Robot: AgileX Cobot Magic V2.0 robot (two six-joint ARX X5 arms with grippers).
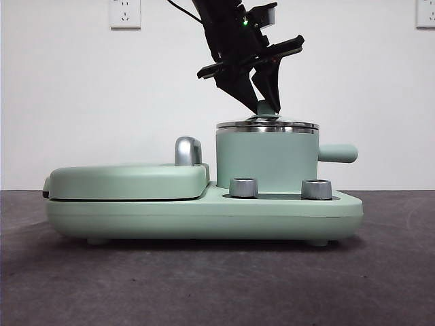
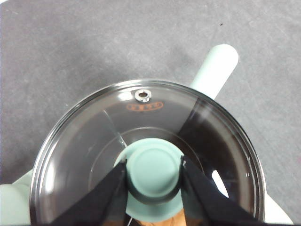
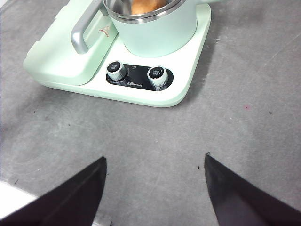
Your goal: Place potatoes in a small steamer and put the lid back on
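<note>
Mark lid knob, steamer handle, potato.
lid knob [image 2: 154, 170], left wrist view, middle of its green top.
steamer handle [image 1: 338, 153], front view, mid-length.
potato [image 3: 146, 5], right wrist view, tan surface inside the pot.

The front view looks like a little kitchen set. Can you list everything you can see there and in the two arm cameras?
Small steamer: one, mint green with steel rim, on the right half of the cooker base, stubby handle pointing right.
Lid: one, glass with steel rim and mint-green knob, sitting on the steamer.
Potato: one, tan-brown, inside the steamer, only partly visible.
Cooker base: one, mint green, on the table.
Griddle cover: one, flat, mint green, on the left half of the base, with a steel handle.
Dials: two, silver, at the base's front.
Table: dark grey.
Wall sockets: two, white, on the wall.
Left gripper: black, shut on the lid's knob.
Right gripper: black, open, above the bare table, away from the cooker.
</note>
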